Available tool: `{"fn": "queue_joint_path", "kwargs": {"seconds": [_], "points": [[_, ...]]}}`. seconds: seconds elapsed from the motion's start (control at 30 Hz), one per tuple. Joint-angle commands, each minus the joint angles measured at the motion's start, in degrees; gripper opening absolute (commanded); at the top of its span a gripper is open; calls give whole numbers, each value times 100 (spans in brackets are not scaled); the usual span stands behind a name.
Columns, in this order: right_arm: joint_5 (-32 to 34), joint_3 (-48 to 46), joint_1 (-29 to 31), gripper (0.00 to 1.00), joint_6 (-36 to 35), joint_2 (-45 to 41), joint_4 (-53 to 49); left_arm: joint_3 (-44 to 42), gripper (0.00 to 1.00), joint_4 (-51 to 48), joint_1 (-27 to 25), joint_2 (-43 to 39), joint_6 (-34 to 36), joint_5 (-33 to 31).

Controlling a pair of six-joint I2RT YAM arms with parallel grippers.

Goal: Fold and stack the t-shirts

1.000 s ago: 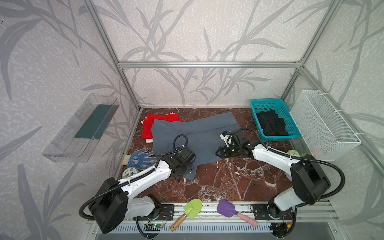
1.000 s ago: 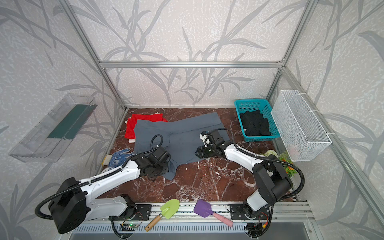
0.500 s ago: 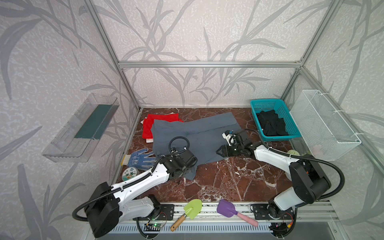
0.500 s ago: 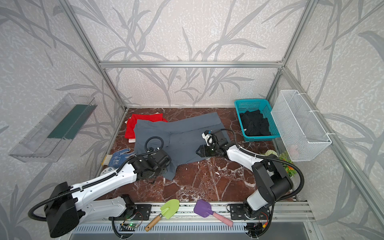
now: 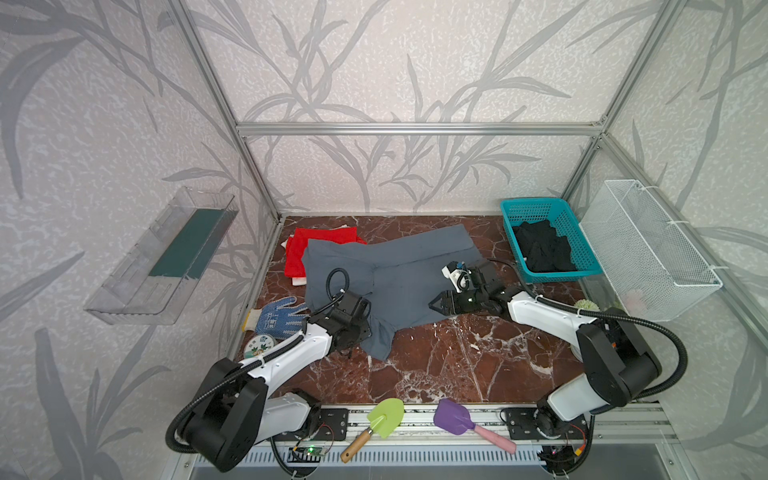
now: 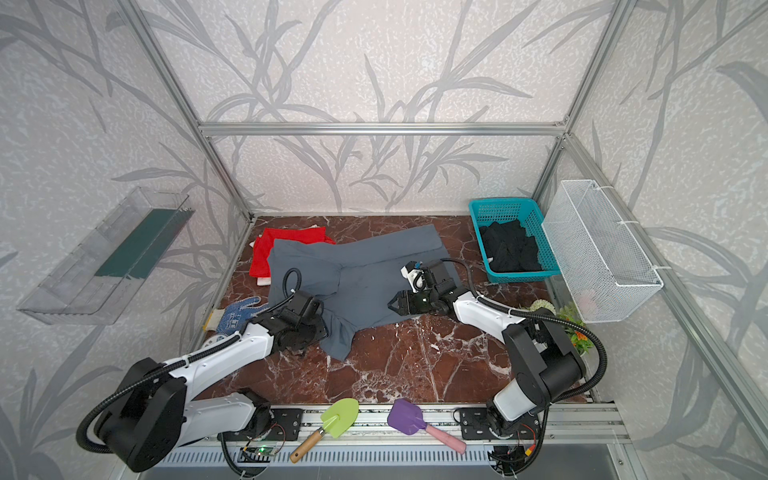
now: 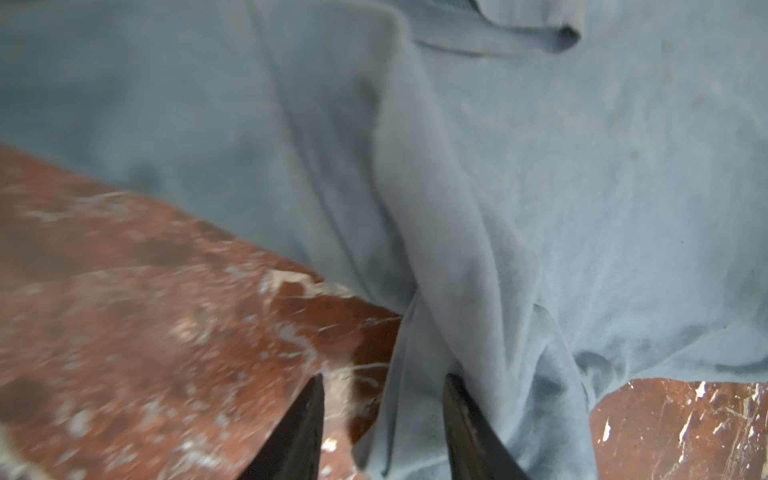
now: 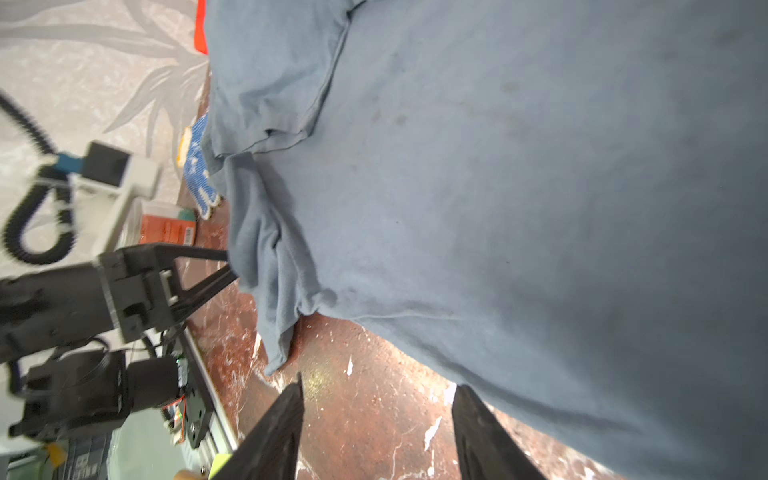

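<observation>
Below, red marble tabletop (image 5: 436, 365) (leaf-papered walls (image 5: 415, 62)); left pincer (image 7: 383, 378) and right pincer (image 8: 378, 382) gape.

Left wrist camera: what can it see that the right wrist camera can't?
Only the left wrist view: a close look at the grey shirt's bunched fold lying between the left gripper's open fingers. Only the right wrist view: the blue dotted glove, a sliver of the red shirt, the patterned wall, and the right gripper, open and empty. Both: the grey shirt and the red-brown marble table.
</observation>
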Motion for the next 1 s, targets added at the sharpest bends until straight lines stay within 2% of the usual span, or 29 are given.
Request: {"fn": "queue_joint_path", "kwargs": {"seconds": [0.0,0.07,0.13,0.2,0.37,0.47,0.6,0.73,0.8,0.87,0.97], "points": [[-671,-185,87,65,150,-124,656,51,46,355,24,294,212,383],[-836,-313,215,71,286,-166,1001,40,38,423,30,441,198,483],[-911,-460,326,80,479,-207,1314,50,23,352,12,420,159,477],[-898,-628,394,81,657,-247,1593,45,12,190,4,248,72,418],[-902,-853,405,80,939,-133,2050,128,0,-642,-134,-322,-249,125],[-898,-846,404,81,957,-60,2098,195,0,-1240,-368,-605,-700,-65],[-840,-796,405,81,868,-37,2005,392,0,-2157,-1078,-823,-1552,-274],[-716,-691,404,80,712,65,1769,703,0,-2492,-1894,-704,-2402,-299],[-698,-681,402,80,732,127,1820,1011,0,-2560,-2200,-497,-2534,-387],[-680,-690,408,80,801,194,1921,1362,8,-2522,-2330,-179,-2423,-392],[-734,-646,402,80,894,317,2024,1936,26,-2467,-2358,295,-1998,-442]]}}
